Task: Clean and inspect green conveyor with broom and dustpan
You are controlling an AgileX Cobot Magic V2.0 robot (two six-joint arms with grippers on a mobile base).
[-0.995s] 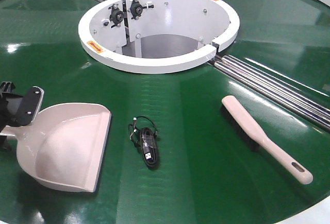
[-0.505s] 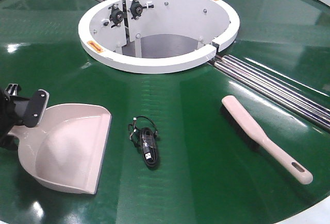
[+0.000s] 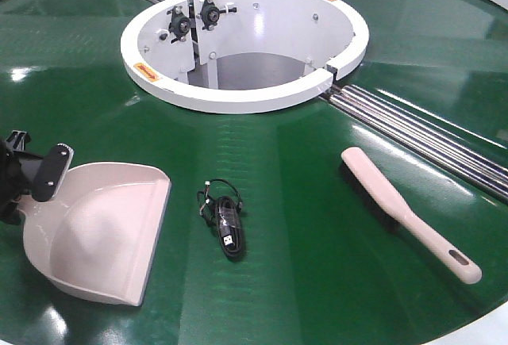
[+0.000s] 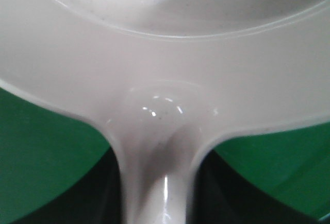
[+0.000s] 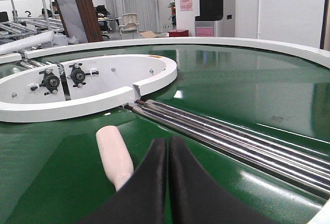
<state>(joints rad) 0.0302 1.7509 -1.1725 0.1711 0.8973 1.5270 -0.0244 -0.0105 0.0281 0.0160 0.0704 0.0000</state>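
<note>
The green conveyor [image 3: 317, 226] fills the front view. The dustpan [image 3: 103, 230] lies at the front left, lip facing right. My left gripper [image 3: 28, 182] is shut on its handle at the left edge. In the left wrist view the dustpan [image 4: 165, 54] fills the frame and its handle runs between my dark fingers [image 4: 100, 195]. The broom [image 3: 397, 206] lies flat at the right, handle towards the front right. My right gripper [image 5: 168, 154] is shut and empty, held level well above the belt on the near side of the broom [image 5: 114, 154]. It does not show in the front view.
A coiled black USB cable [image 3: 224, 220] lies on the belt between dustpan and broom. The white central ring [image 3: 238, 95] stands behind. Steel rollers [image 3: 429, 135] run diagonally at the right, beyond the broom. The white outer rim [image 5: 247, 44] bounds the belt.
The dustpan has slid a little toward the front left and turned slightly, with my left gripper on its handle. The broom and cable have not moved.
</note>
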